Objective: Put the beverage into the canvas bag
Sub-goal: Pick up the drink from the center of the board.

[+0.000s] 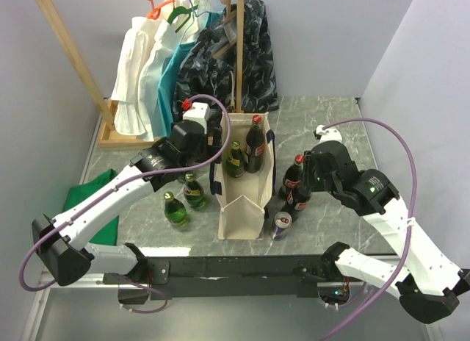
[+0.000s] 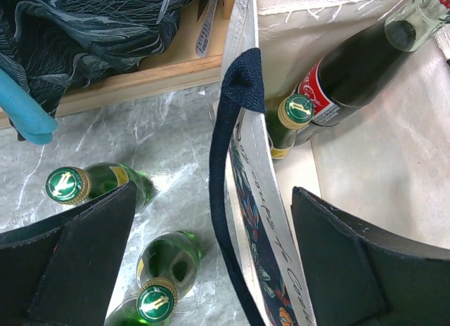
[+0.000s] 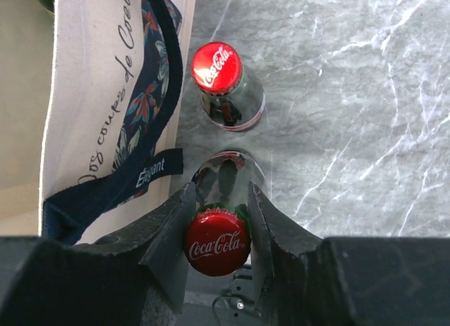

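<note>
The canvas bag (image 1: 242,209) stands open mid-table, cream with navy handles, holding a green bottle (image 1: 235,161) and a cola bottle (image 1: 255,146). Just right of it stand two red-capped cola bottles. My right gripper (image 3: 219,220) is shut on the nearer cola bottle (image 3: 218,243), with a finger on each side of its neck under the cap. The other cola bottle (image 3: 216,67) stands free beyond it. My left gripper (image 2: 212,192) is open and straddles the bag's left wall (image 2: 274,199) and navy handle (image 2: 228,164).
Three green bottles (image 1: 194,190) (image 1: 175,209) stand left of the bag. A can (image 1: 280,225) sits by its front right corner. A wooden clothes rack (image 1: 235,54) with hanging garments fills the back. A green cloth (image 1: 95,201) lies at the left edge.
</note>
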`<state>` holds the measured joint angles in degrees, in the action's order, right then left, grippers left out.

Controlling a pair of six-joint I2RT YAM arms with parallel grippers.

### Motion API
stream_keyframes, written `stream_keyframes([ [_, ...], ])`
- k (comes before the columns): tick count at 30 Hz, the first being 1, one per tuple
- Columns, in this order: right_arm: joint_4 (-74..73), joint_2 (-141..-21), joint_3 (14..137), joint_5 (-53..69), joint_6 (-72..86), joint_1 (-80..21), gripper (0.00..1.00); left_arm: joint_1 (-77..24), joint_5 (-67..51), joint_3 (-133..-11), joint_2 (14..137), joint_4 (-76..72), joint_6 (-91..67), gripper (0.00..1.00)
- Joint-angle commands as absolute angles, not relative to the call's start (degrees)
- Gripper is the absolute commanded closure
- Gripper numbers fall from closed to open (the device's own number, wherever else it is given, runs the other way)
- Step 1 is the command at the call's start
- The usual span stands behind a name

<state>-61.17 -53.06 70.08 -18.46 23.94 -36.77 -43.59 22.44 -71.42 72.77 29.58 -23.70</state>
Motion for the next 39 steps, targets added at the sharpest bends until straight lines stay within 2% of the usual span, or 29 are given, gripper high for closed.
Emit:
stream_keyframes([
  [1, -59.68, -52.21, 73.65, -19.25, 25.49, -36.74, 1.00, -43.77, 23.64, -71.54, 70.93, 28.56, -23.82, 0.04],
  [39, -67.50, -55.28, 91.67, -25.49, 22.85, -36.74, 1.00, -43.77, 22.94, -71.81, 70.75, 29.27, -23.20, 0.04],
])
